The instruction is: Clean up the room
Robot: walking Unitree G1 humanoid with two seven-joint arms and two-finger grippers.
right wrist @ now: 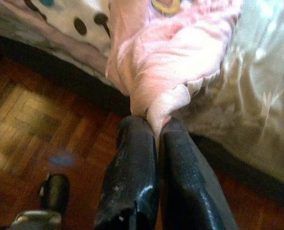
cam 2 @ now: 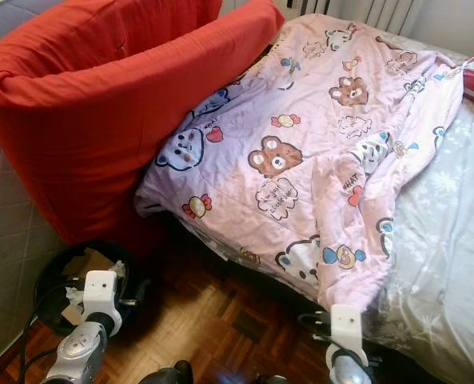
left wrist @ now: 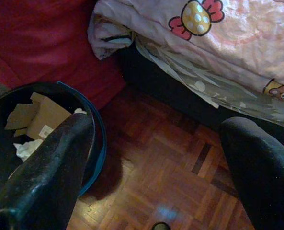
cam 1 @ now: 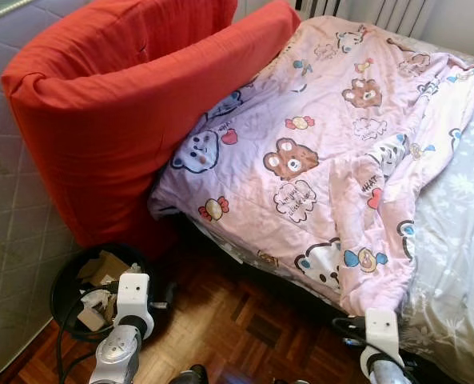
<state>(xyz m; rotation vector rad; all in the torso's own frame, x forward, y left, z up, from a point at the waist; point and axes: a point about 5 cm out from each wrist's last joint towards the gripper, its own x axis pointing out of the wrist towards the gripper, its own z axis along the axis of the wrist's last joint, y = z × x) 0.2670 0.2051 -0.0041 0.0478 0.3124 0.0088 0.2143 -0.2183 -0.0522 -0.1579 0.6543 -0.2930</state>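
We see the pink blanket (cam 1: 324,152) with bear prints spread across the bed (cam 1: 460,264), its near corner hanging over the edge toward the wooden floor (cam 1: 237,320). Our right hand (right wrist: 157,125) is closed on that corner, the cloth pinched between its two fingers. Our left hand (left wrist: 156,139) hangs with its fingers spread apart, holding nothing, above the floor just beside a black bin (cam 1: 65,292) of paper scraps. A big red cushion (cam 1: 117,104) leans at the left, touching the blanket.
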